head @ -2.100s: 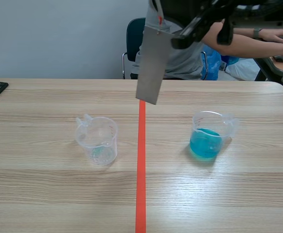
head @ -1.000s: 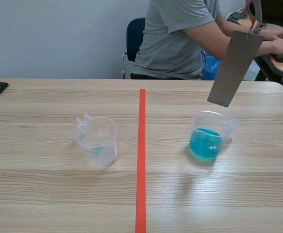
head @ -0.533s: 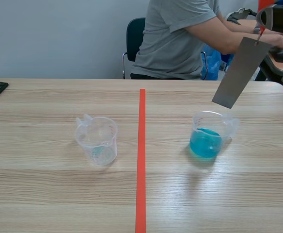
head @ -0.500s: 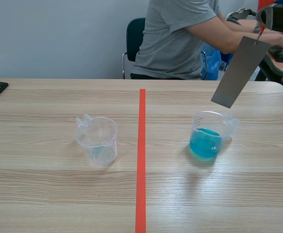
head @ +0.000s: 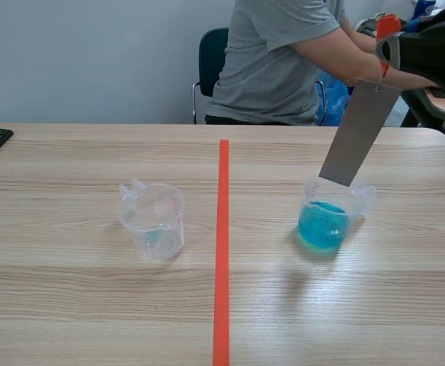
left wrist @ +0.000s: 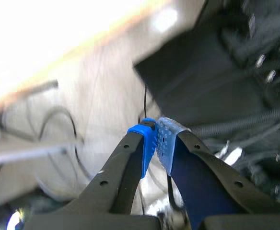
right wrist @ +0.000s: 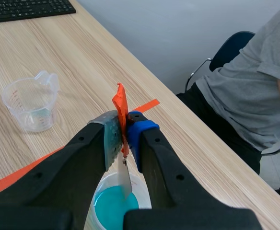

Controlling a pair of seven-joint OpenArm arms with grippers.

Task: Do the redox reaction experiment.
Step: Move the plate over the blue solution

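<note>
The right jaws pinch the orange-red tag (right wrist: 121,103) atop the tilted grey metal strip (head: 357,136). The strip's lower end sits at the rim of the clear plastic beaker of blue liquid (head: 325,225), on the right. The left jaws are closed and empty. Lower slowly and centred, so the strip clears the rim.

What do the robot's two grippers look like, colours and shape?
Both are black with two thick, tapering fingers. The left gripper has one bright blue pad and one paler dotted pad; the right gripper has a grey-green pad and a blue one.
</note>
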